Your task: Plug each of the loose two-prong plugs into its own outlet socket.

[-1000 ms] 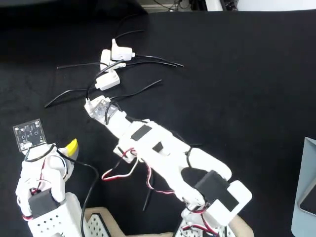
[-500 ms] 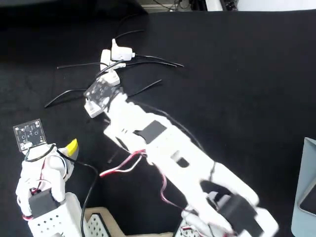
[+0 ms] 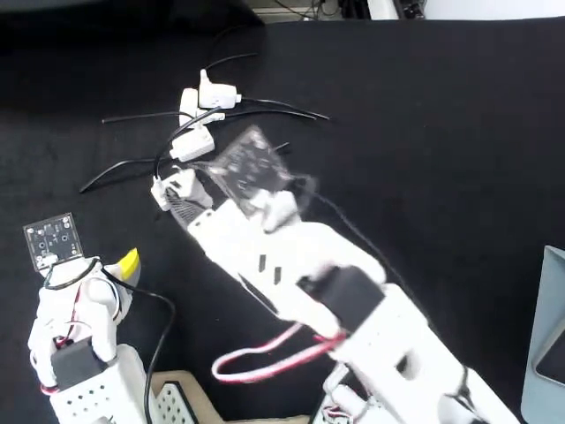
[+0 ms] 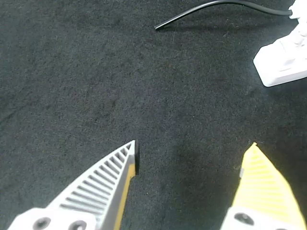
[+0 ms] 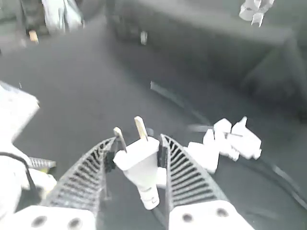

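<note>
My right gripper (image 5: 139,148) is shut on a white two-prong plug (image 5: 138,161), whose prongs point away from the wrist. In the high view this plug (image 3: 171,188) is left of centre, at the tip of the right arm (image 3: 291,256). Just beyond it lies a cluster of white sockets and plugs (image 3: 192,143) with black cables; another white piece (image 3: 217,93) lies farther back. The cluster (image 5: 225,141) lies ahead of the held plug. My left gripper (image 4: 192,153) is open over bare black cloth at the near left, with a white piece (image 4: 283,67) beyond it.
Black cables (image 3: 265,108) fan out from the cluster across the black cloth (image 3: 424,132). A small printed board (image 3: 51,238) sits on the left arm's wrist. A grey-blue object (image 3: 547,336) stands at the right edge.
The right arm has swung and its wrist has turned, so its wrist board now sits right of the cluster. The plug stays gripped but has been lifted high above the cloth. The left arm has not moved.
</note>
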`<action>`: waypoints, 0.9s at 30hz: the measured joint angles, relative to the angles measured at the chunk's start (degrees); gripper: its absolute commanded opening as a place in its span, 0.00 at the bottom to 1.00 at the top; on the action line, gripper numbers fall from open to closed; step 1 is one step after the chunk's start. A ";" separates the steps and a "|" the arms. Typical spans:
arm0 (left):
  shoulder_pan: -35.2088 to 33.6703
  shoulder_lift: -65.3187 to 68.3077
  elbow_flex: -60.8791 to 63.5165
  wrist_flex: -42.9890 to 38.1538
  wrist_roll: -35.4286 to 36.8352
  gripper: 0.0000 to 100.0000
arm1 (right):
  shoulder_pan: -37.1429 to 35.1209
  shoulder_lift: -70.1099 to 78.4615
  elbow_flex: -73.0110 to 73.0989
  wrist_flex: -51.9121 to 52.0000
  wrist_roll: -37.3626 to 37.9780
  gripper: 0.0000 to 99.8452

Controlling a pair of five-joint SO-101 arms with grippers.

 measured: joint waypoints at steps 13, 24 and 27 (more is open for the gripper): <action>0.00 0.00 0.00 0.00 0.00 0.34 | 1.93 -6.86 -16.88 11.69 -0.18 0.01; 0.00 0.00 0.00 0.00 0.00 0.35 | 8.18 -6.95 -10.46 14.86 -0.18 0.01; 0.00 0.00 0.62 0.00 0.00 0.35 | 12.40 -6.95 -2.37 14.07 -0.18 0.01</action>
